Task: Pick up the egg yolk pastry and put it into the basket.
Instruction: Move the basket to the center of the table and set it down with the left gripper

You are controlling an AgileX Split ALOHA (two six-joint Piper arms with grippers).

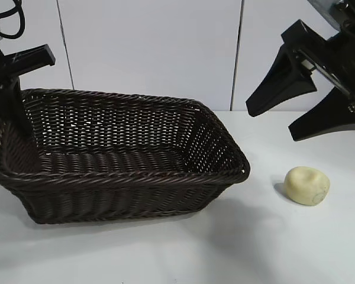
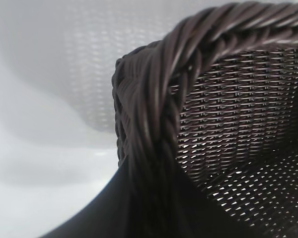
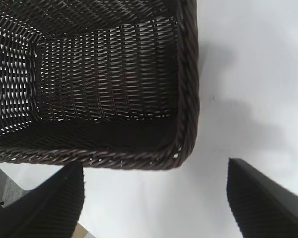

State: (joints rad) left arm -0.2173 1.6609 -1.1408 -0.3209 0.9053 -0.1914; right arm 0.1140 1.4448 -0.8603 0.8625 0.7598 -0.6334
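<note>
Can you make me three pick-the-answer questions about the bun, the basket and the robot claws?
1. Where is the bun?
A. inside the basket
B. on the table beside the basket
C. in a claw

2. What colour is the basket?
A. dark brown
B. bright red
C. white

3. How is the right claw, the one up above the bun?
A. shut on the bun
B. shut on nothing
C. open with nothing in it

Answers:
1 B, the bun lies on the white table, clear of the basket's end.
2 A, the woven sides and braided rim are dark brown all over.
3 C, its two black fingers stand wide apart in the air with only table between them.

The left claw is at the basket's other end, by the rim.
</note>
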